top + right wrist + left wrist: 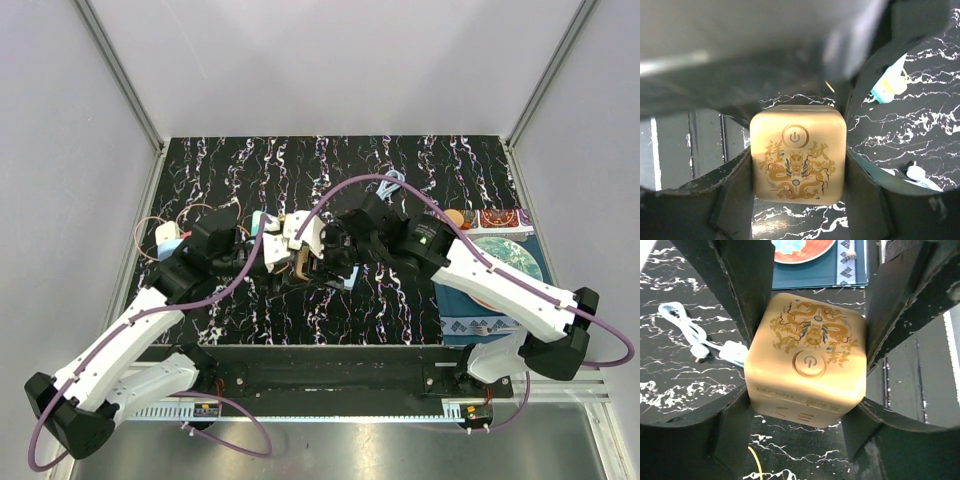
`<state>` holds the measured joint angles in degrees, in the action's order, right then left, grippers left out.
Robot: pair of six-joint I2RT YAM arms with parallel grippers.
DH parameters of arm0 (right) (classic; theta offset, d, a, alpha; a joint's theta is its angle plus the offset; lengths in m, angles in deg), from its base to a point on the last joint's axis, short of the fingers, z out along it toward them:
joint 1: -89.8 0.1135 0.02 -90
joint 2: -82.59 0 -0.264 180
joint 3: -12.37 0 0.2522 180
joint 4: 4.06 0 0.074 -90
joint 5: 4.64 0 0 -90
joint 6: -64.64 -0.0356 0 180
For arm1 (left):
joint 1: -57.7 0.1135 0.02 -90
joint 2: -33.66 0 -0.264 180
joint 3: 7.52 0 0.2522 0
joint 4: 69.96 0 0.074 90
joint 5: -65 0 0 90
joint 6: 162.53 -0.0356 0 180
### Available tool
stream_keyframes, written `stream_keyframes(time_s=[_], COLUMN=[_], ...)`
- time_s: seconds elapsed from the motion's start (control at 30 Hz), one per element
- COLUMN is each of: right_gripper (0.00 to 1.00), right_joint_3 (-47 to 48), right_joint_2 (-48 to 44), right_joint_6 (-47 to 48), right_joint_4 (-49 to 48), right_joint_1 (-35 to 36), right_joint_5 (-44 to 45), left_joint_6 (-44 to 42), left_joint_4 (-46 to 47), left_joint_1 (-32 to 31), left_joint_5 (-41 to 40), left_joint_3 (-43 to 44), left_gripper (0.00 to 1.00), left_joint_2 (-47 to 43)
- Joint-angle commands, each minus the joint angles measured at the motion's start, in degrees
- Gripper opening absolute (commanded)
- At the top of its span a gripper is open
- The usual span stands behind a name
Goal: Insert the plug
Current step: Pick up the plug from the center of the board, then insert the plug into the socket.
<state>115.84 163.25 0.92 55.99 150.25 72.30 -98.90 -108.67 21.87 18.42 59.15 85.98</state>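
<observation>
A gold cube socket (301, 263) with a dragon print and a power button sits mid-table between both grippers. In the left wrist view the cube (810, 360) fills the gap of my left gripper (806, 396), whose fingers press its two sides. In the right wrist view the cube (798, 155) is likewise clamped in my right gripper (797, 161). From above, the left gripper (283, 256) and right gripper (326, 258) meet at the cube from opposite sides. A white plug on a pale blue cable (696, 346) lies loose on the table beside the cube.
A teal placemat with a patterned plate (508, 258) lies at the right edge. A white adapter with a thin orange wire loop (168, 238) lies at the left. A pale blue and white connector (890, 85) lies near the cube. A cable coil (393, 182) lies behind.
</observation>
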Motion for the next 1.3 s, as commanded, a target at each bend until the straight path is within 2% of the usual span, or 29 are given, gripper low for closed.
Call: stream_keyframes(time_s=[0.0,0.1,0.3,0.43,0.63,0.73,0.97,1.27], right_gripper=[0.00,0.00,0.00,0.00,0.00,0.00,0.00,0.00], right_joint_3=[-1.98,-5.07,-13.58,-19.13,-24.23,-25.28,-24.85,-25.64], right_joint_2=[-1.38,-1.65,-3.31,-2.71,2.74,4.76,9.86,11.18], right_joint_6=[-0.80,-0.09,-1.14,-1.85,-1.15,-1.49,-1.41,-1.24], right_joint_4=[-1.72,-1.81,-6.46,-11.55,-16.56,-19.20,-21.15,-21.41], right_joint_1=[0.02,-1.20,-8.93,-14.81,-18.52,-20.89,-23.18,-23.80], right_joint_5=[4.70,7.61,4.01,0.33,-3.11,-6.43,-10.67,-13.04], left_joint_6=[0.35,0.97,1.32,6.84,12.48,12.48,12.13,11.52], left_joint_4=[6.93,8.77,11.67,17.20,17.92,18.00,18.36,18.71], left_joint_1=[1.82,3.92,7.44,10.51,12.89,12.98,12.98,13.16], left_joint_5=[-4.73,-10.36,-21.87,-31.01,-52.16,-57.72,-59.59,-59.42], left_joint_3=[-1.39,-2.89,-5.44,-6.58,-6.50,-6.85,-7.47,-7.64], left_gripper=[0.78,0.99,0.99,0.99,0.99,0.99,0.99,0.99], left_joint_2=[-4.58,-7.56,-12.14,-12.94,-11.10,-10.83,-11.18,-11.01])
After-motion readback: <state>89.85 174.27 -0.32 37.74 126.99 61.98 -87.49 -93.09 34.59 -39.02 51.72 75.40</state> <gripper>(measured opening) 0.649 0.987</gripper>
